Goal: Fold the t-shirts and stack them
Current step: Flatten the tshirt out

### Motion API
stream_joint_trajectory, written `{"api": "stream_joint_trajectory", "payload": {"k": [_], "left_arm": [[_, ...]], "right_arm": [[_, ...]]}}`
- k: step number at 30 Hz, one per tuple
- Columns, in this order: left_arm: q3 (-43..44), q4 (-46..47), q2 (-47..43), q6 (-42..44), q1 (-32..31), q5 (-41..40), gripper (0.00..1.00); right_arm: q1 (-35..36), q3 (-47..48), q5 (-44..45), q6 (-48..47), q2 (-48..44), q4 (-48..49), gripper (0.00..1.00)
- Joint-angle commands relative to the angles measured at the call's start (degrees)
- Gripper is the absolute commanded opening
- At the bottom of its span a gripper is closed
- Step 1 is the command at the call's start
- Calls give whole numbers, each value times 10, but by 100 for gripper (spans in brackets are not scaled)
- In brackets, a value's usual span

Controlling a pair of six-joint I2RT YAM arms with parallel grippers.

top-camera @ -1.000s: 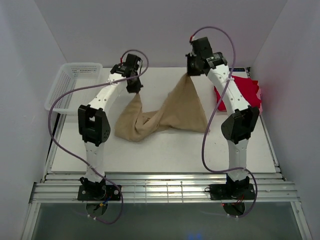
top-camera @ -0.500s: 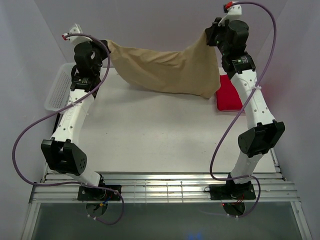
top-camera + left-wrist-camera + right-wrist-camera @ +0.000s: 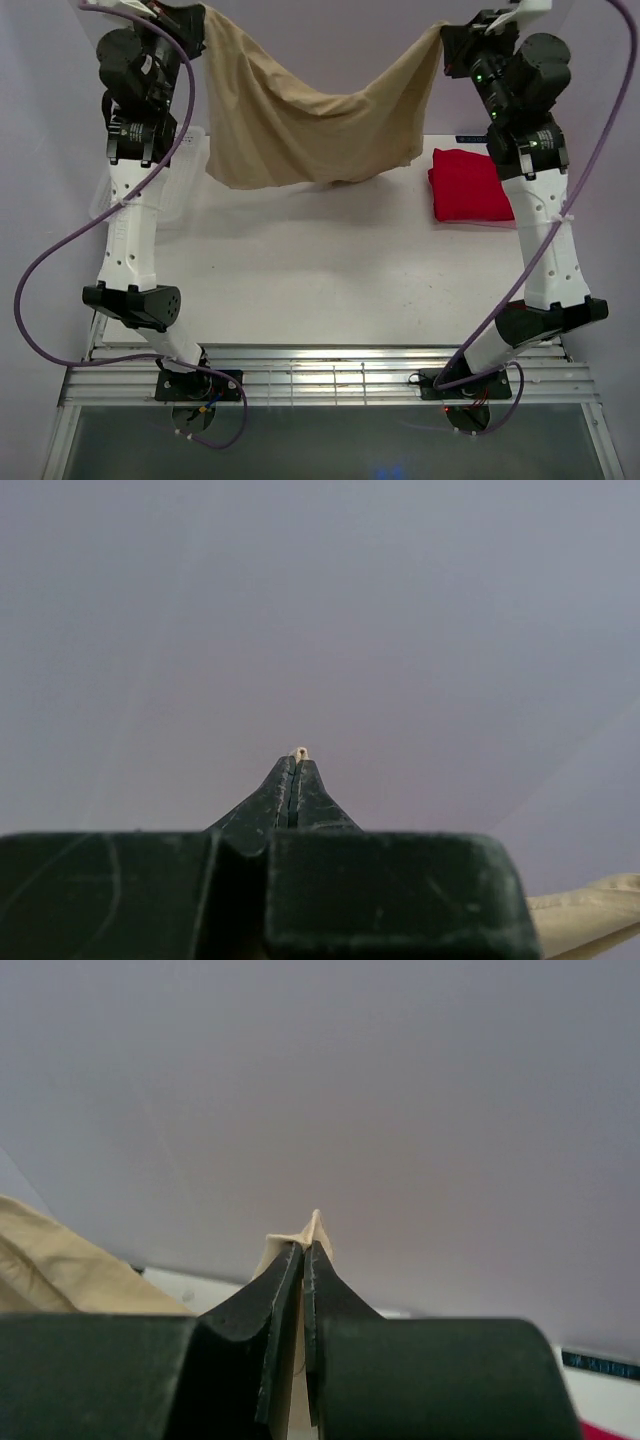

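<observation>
At ten o'clock in the overhead view the left gripper (image 3: pixel 197 14) sits high, jaws clenched on one corner of the tan shirt (image 3: pixel 300 120). Its wrist view shows a sliver of cloth pinched at the tips. The shirt hangs between the two arms, sagging in the middle over the far part of the table (image 3: pixel 320 270). At one o'clock the right gripper (image 3: pixel 447 45) grasps the other corner, jaws tight. The red shirt (image 3: pixel 470 185) lies folded on the table at three o'clock.
</observation>
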Motion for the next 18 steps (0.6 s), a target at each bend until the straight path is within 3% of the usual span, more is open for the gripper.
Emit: {"api": "stream_joint_trajectory", "payload": {"k": [1, 3, 12, 18], "left_arm": [[112, -9, -1, -10, 1, 37, 0], [115, 2, -19, -25, 1, 43, 0], [30, 2, -131, -69, 1, 62, 0], [33, -26, -161, -108, 1, 87, 0]], "right_arm": [[2, 92, -2, 9, -31, 48, 8], [2, 131, -2, 11, -34, 53, 8], [2, 119, -52, 24, -127, 85, 8], [2, 134, -51, 47, -164, 81, 8]]}}
